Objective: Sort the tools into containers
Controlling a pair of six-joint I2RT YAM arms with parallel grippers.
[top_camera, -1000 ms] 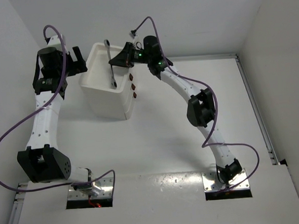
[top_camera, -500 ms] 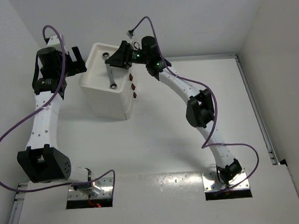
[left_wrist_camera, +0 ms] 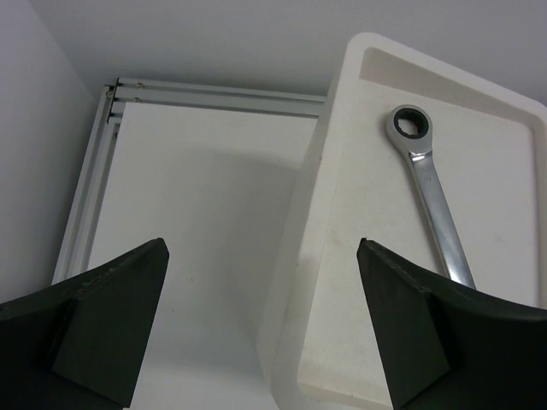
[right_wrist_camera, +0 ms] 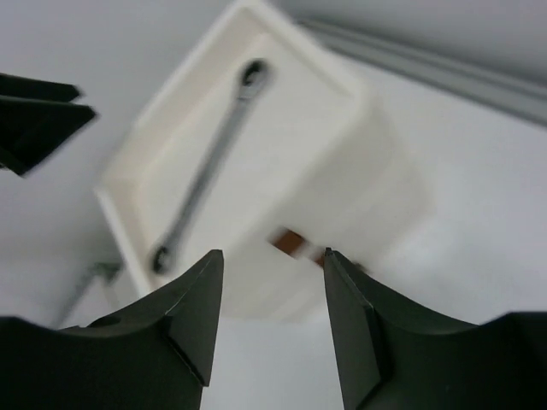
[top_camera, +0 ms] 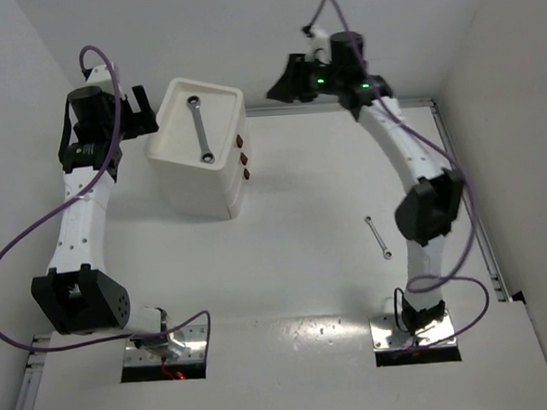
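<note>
White tabletop (top_camera: 286, 260) with pale walls around it carries everything. The left claw (top_camera: 147, 110) hangs just left of the cabinet (top_camera: 198, 186), spread wide with nothing in it. A long silver wrench (top_camera: 199, 128) lies flat in the cabinet's recessed top tray (top_camera: 220, 115). Three red-brown drawer handles (top_camera: 244, 157) line the cabinet's right face. The right claw (top_camera: 280, 86) hovers right of the cabinet's far corner, its jaws partly apart and empty. Well right of the cabinet, nearer the arm bases, a small wrench (top_camera: 379, 237) lies on the table.
</note>
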